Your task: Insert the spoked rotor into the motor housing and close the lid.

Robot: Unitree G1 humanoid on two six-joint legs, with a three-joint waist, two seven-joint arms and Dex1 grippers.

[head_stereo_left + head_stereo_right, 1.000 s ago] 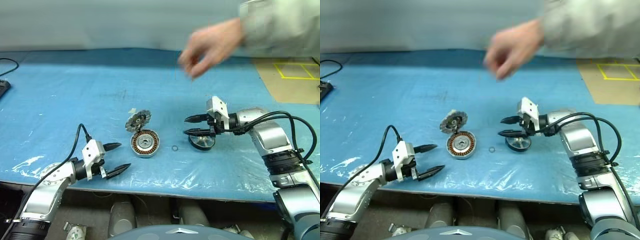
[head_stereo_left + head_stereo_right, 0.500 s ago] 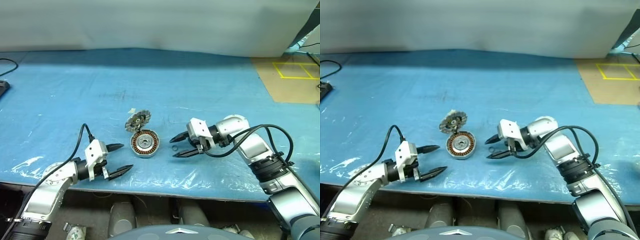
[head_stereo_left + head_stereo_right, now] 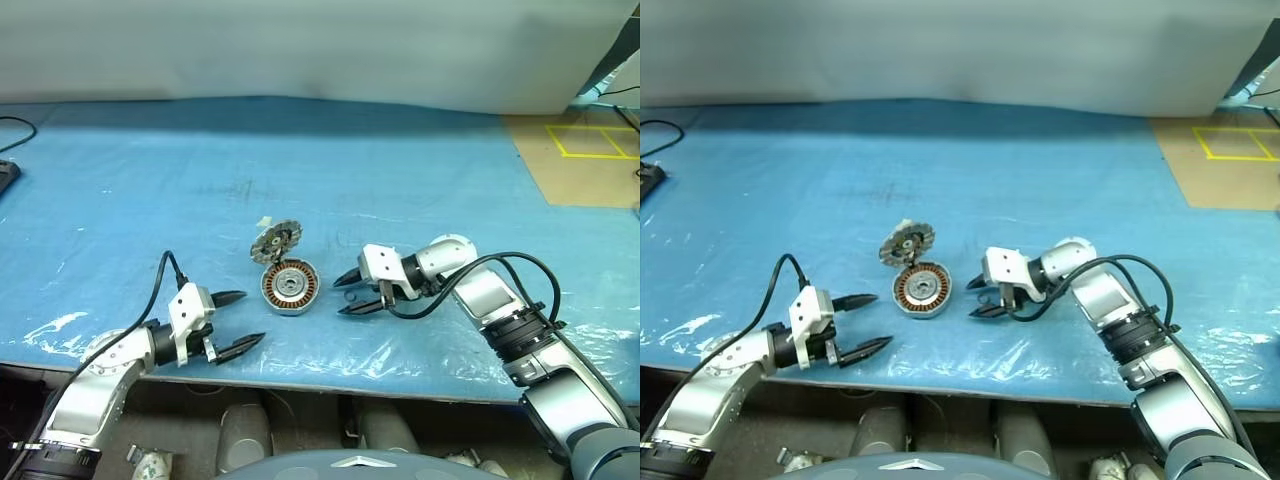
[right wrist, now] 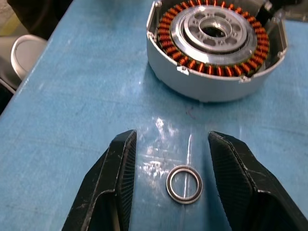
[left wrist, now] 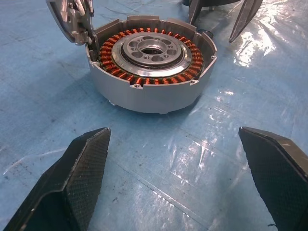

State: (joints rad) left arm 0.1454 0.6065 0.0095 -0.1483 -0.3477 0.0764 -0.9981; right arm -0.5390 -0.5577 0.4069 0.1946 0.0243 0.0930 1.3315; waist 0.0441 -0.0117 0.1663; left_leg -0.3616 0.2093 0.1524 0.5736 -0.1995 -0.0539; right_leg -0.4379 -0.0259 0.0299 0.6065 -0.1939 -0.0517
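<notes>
Flanking washer ring (image 4: 184, 184), right pincer (image 4: 171, 185) fingers apart, untouching.

No readable text, labels, brands or nos. anywhere. Nearest thing to a sign: yellow tape lines forming squares (image 3: 585, 140) on the tan part of the worktop (image 3: 120, 200), no lettering on them.
</notes>
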